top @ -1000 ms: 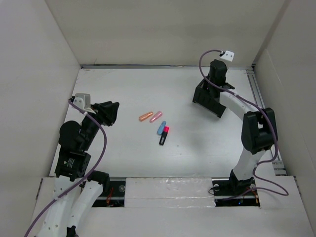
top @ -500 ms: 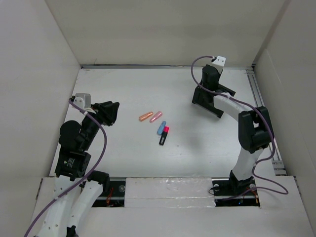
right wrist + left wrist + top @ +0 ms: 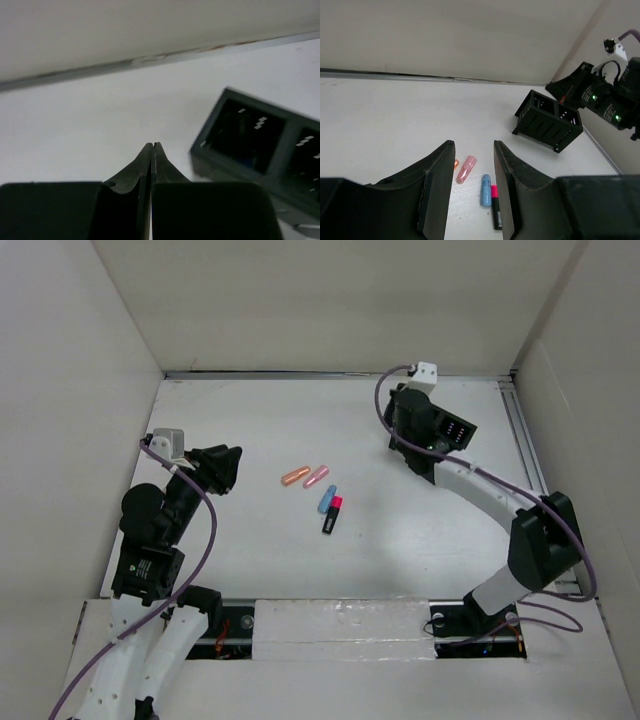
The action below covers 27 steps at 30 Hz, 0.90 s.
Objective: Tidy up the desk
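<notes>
On the white desk (image 3: 270, 420) lie an orange capsule (image 3: 295, 477), a pink tube (image 3: 317, 477), a blue tube (image 3: 326, 498) and a black marker with a pink cap (image 3: 332, 514), close together near the middle. My left gripper (image 3: 226, 468) hovers left of them, jaws slightly apart and holding nothing; its wrist view shows the pink tube (image 3: 466, 169), blue tube (image 3: 486, 189) and marker (image 3: 495, 206) between and beyond the fingers. My right gripper (image 3: 152, 147) is shut on nothing, just left of a black slotted organizer (image 3: 260, 150). The right arm partly covers that organizer (image 3: 412, 458) from above.
Upright white wall panels close off the left, back and right. Metal rails run along the desk's back edge (image 3: 330, 374) and right edge (image 3: 525, 440). The organizer (image 3: 548, 120) stands at the back right, with the right arm's wrist (image 3: 600, 97) beside it.
The right arm has swung left and stretched out over the organizer, and its gripper has closed. The left arm and the small items have not moved.
</notes>
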Tool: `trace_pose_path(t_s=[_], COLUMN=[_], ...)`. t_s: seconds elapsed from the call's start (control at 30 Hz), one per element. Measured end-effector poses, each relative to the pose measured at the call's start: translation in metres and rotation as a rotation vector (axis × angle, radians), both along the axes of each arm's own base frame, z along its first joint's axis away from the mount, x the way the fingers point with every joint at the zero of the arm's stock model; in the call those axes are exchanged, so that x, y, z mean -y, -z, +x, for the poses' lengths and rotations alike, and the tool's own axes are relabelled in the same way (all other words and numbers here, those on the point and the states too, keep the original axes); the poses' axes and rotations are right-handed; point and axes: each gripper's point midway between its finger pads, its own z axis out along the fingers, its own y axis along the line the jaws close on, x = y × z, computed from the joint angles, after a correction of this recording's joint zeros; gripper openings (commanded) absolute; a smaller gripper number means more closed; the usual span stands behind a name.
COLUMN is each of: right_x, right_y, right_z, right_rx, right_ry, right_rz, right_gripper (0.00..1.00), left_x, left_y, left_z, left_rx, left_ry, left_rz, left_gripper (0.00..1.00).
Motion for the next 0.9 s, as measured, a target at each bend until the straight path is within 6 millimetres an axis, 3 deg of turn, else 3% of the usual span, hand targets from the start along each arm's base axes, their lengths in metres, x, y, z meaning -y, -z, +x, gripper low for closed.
trace_pose_path(t_s=[0.07, 0.1, 0.13, 0.2, 0.23, 0.3, 0.4, 0.57, 0.73, 0.9], right_x=[-0.037, -0.059, -0.082, -0.121, -0.136, -0.159, -0.167, -0.156, -0.151, -0.159], right_y=[0.009, 0.020, 0.034, 0.073, 0.092, 0.128, 0.167, 0.205, 0.226, 0.227], right_z=[-0.023, -0.037, -0.052, -0.086, -0.103, -0.133, -0.159, -0.168, -0.174, -0.166], right_rx=[-0.022, -0.045, -0.077, -0.171, -0.220, -0.322, -0.440, -0.551, -0.611, -0.605], right_ry=[-0.121, -0.187, -0.255, -0.381, -0.433, -0.520, -0.572, -0.559, -0.539, -0.532], right_rz=[0.017, 0.019, 0.014, -0.012, -0.032, -0.082, -0.154, -0.216, -0.243, -0.240], right_gripper=[0.00, 0.07, 0.26, 0.46, 0.60, 0.68, 0.65, 0.60, 0.55, 0.53], left_x=[0.000, 0.000, 0.000, 0.000, 0.000, -0.001, -0.001, -0.001, -0.002, -0.002], left_y=[0.000, 0.000, 0.000, 0.000, 0.000, -0.001, -0.001, -0.001, -0.001, -0.001], left_z=[0.000, 0.000, 0.000, 0.000, 0.000, -0.001, -0.001, -0.001, -0.001, -0.001], left_rx=[0.000, 0.000, 0.000, 0.000, 0.001, 0.004, 0.005, 0.004, 0.005, 0.004], left_ry=[0.000, 0.000, 0.000, 0.000, 0.000, -0.002, -0.003, -0.004, -0.008, -0.008], left_rz=[0.000, 0.000, 0.000, 0.000, 0.000, -0.001, -0.002, -0.001, -0.001, -0.001], left_gripper=[0.33, 0.33, 0.33, 0.33, 0.34, 0.33, 0.34, 0.33, 0.34, 0.33])
